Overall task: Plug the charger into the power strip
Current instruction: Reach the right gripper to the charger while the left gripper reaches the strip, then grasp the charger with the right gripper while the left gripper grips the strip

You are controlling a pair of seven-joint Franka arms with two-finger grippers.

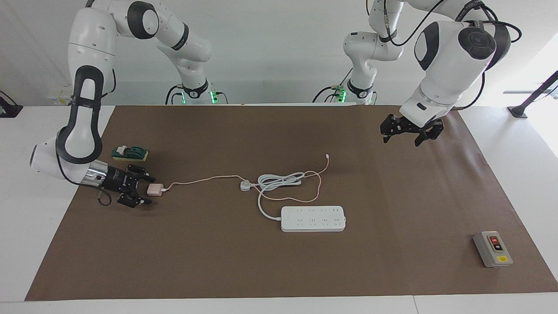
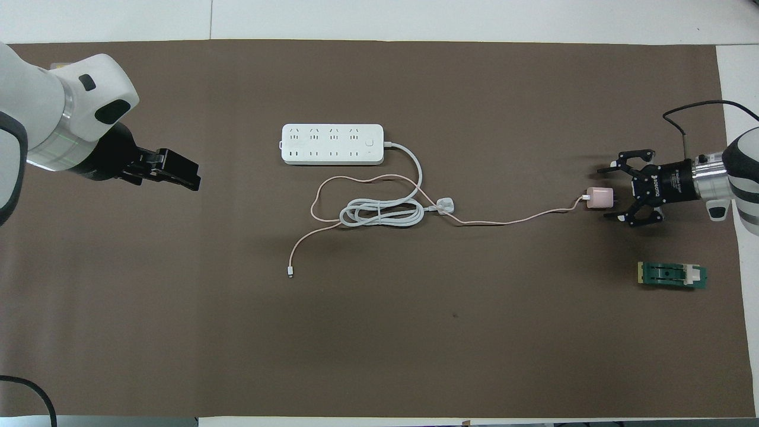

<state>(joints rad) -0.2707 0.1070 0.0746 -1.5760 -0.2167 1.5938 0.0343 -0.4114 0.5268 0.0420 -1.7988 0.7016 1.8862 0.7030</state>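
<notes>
The charger (image 1: 154,189) (image 2: 599,198), a small pale pink cube, lies on the brown mat toward the right arm's end of the table. Its thin pink cable (image 1: 205,179) runs toward the middle. My right gripper (image 1: 147,190) (image 2: 608,194) is low at the charger's pronged end, open, with one finger on each side of it. Whether it touches the cube I cannot tell. The power strip (image 1: 313,218) (image 2: 332,143) lies flat mid-table, farther from the robots than the charger. My left gripper (image 1: 403,138) (image 2: 193,177) hangs open and holds nothing over the mat at the left arm's end.
The strip's thick white cord is coiled (image 1: 279,179) (image 2: 379,213) next to its white plug (image 1: 245,186) (image 2: 446,206), with the pink cable looped across it. A green fixture (image 1: 130,153) (image 2: 672,276) sits close to the right gripper. A grey button box (image 1: 492,248) stands at the left arm's end.
</notes>
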